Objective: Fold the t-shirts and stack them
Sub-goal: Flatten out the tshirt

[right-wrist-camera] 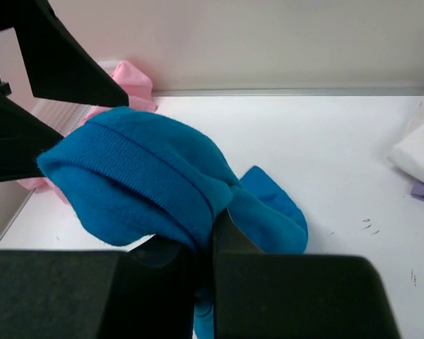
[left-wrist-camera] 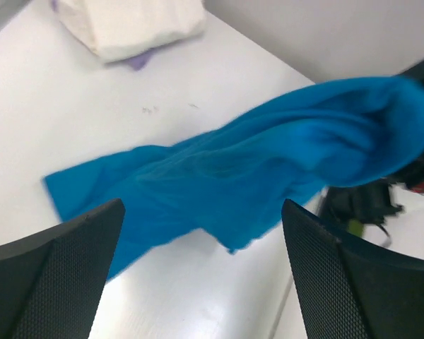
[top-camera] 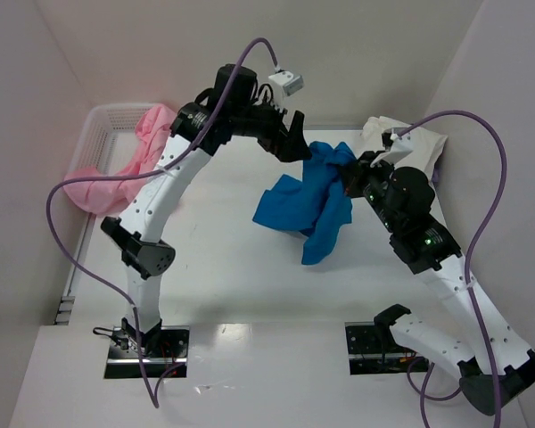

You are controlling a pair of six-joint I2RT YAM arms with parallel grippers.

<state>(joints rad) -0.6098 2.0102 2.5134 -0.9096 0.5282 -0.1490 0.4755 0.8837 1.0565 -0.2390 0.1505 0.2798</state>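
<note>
one bright blue t-shirt (top-camera: 305,203) hangs bunched over the middle of the white table (top-camera: 223,267), its upper end lifted off the surface and its lower folds trailing down onto it. the right gripper (top-camera: 357,174) has that raised end pinched: in the right wrist view its jaws are pressed together on a thick roll of the blue cloth. the right arm climbs from its base at the near right, bends at the elbow and leans in to the left, wrist level with the top of the shirt. the left gripper (top-camera: 290,138) sits just beside the same raised end, spread wide and holding nothing; its wrist view shows the two black pads (left-wrist-camera: 78,254) well apart above the shirt. the left arm arches up from the near left base and reaches across to the far middle. pink t-shirts (top-camera: 125,174) spill over the rim of the white basket (top-camera: 107,109) at the far left. a cream-white t-shirt (top-camera: 410,141) lies folded at the far right.
</note>
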